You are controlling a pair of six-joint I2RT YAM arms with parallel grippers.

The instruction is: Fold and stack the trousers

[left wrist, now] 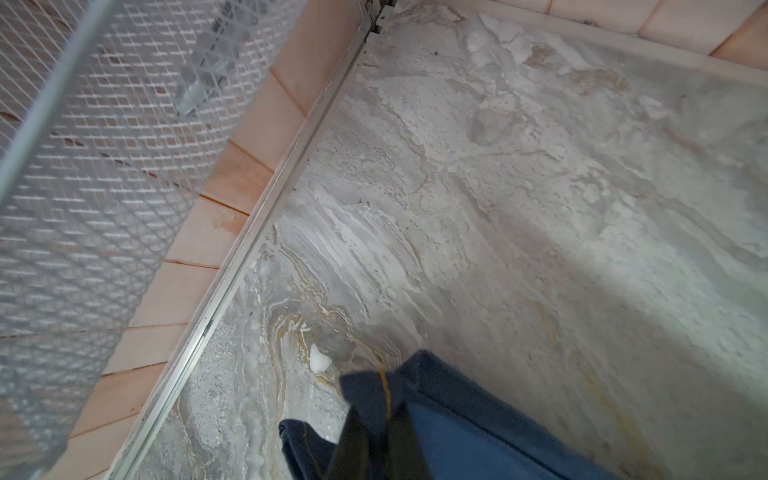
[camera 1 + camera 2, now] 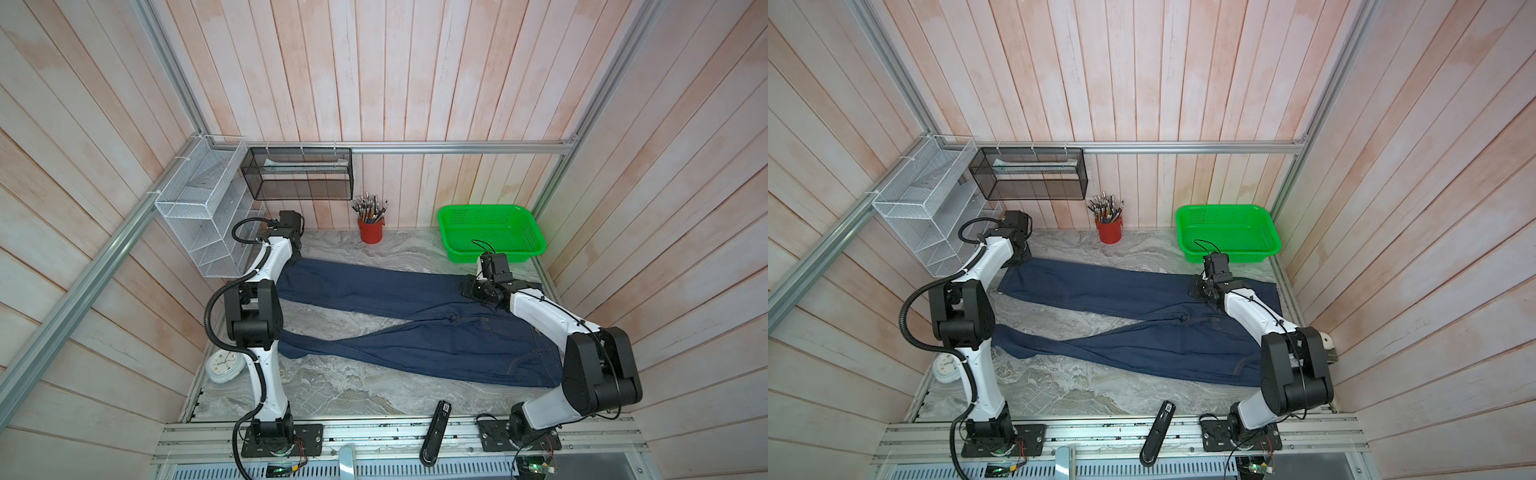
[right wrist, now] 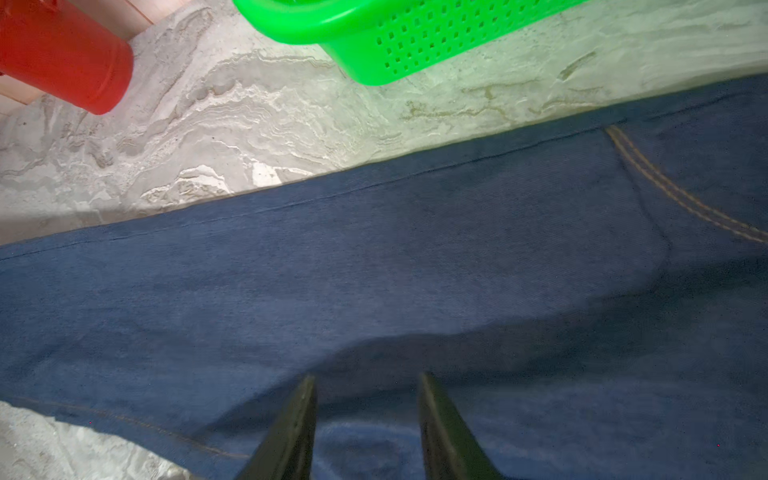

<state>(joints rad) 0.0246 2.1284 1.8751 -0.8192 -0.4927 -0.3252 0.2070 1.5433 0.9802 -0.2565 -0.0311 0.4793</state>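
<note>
The left pincer (image 1: 368,432) is closed tight on a hem corner of the trousers (image 2: 374,291), and the cloth bunches up at its tip, low over the marble tabletop (image 1: 498,208). Just beside it, on the wall side, hangs the white mesh rack (image 1: 83,166). From this grip one leg runs flat across to the right pincer (image 3: 368,380). Its jaws stand part-way apart, tips down at the denim near the pocket stitching, and they grip nothing that can be seen. Beyond that pincer sits the green basket (image 3: 374,25), with the red cup (image 3: 62,54) farther off. Behind it the waist lies under the right arm, and in both top views the other leg splays away toward the arm bases.
</note>
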